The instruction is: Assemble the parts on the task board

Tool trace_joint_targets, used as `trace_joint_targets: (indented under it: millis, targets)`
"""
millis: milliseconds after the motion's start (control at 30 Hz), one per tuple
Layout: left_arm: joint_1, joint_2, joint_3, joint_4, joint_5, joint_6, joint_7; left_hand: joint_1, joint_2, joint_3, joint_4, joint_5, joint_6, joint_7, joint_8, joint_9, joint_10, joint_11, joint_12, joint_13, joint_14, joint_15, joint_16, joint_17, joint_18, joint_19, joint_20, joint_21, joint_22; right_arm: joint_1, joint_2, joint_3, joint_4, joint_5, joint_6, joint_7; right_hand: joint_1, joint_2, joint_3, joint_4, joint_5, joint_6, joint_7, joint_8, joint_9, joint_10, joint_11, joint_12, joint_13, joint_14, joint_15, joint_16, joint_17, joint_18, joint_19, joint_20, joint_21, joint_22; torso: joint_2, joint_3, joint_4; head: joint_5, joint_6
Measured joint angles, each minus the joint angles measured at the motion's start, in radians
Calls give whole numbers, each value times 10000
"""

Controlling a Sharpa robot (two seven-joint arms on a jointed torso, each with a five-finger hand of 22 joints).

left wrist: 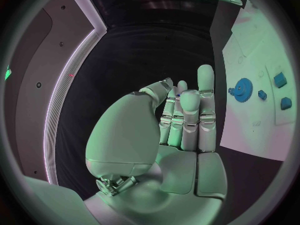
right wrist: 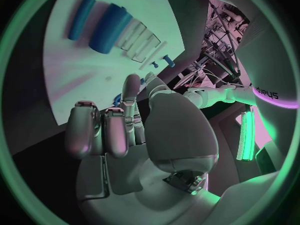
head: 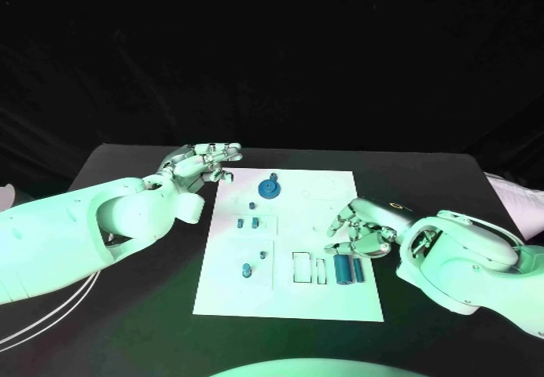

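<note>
Hovering both hands at the task board (head: 227, 294), nothing grabbed so far.
My left hand (head: 207, 162) sits off the board's far left corner, fingers loosely apart and empty; right hand (head: 361, 228) curls over the right edge, can't tell if it's pinching anything; blue gear (head: 270, 188) near the far edge; two blue cylinders (head: 349, 270) by the near right corner.

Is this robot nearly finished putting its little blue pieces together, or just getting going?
Early, it seems. Nothing looks clearly assembled: the blue gear and two blue bars lie on the task board. The left hand and right hand hold nothing, so most work remains.
</note>
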Motion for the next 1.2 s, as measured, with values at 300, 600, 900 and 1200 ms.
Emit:
trace_joint_targets:
  millis: [300,600,900,1200]
  targets:
    - [0,15,-5,-5,0,2,-2,0,0,0,0,0,0,0,0,0,0,0,0,0,0,0,0,0,0,0,0,0,0,-220,-641,-105,384,147,9,-1314,-267,459,-1266,630,496,-56,-53,516,335,-255,-29,3720,4397,-16,-89,630,33,-153,124,54,451,703,-23,12,-179,-79,32]
    - [1,21,-9,-16,-1,4,-3,0,0,0,0,0,0,0,0,0,0,0,38,0,0,0,0,-8,1,0,0,0,1,-369,-669,-124,452,-87,134,-1878,-435,705,-1705,659,556,-56,-53,722,616,-257,-31,4007,4938,-17,-89,728,32,-153,122,55,529,861,-31,9,-209,-106,19]
    - [-1,15,-12,-17,-1,5,-4,0,0,0,0,0,0,0,0,0,0,0,38,0,0,0,0,-10,1,0,0,0,1,-547,-473,-131,425,-367,424,-2091,-474,744,-2005,632,556,-90,-87,864,841,-294,-68,4008,5133,-17,-88,728,31,-152,122,56,529,876,-32,-5,-214,-79,-9]
    - [-1,28,-12,-20,-2,6,-5,0,0,0,0,0,0,0,0,1,0,0,38,0,0,0,0,-10,1,0,0,0,2,-677,-208,-134,250,-583,602,-2160,-474,744,-2074,618,511,-90,-87,904,902,-294,-68,4008,5147,-17,-88,728,30,-152,121,57,529,875,-32,-9,-208,-75,-12]
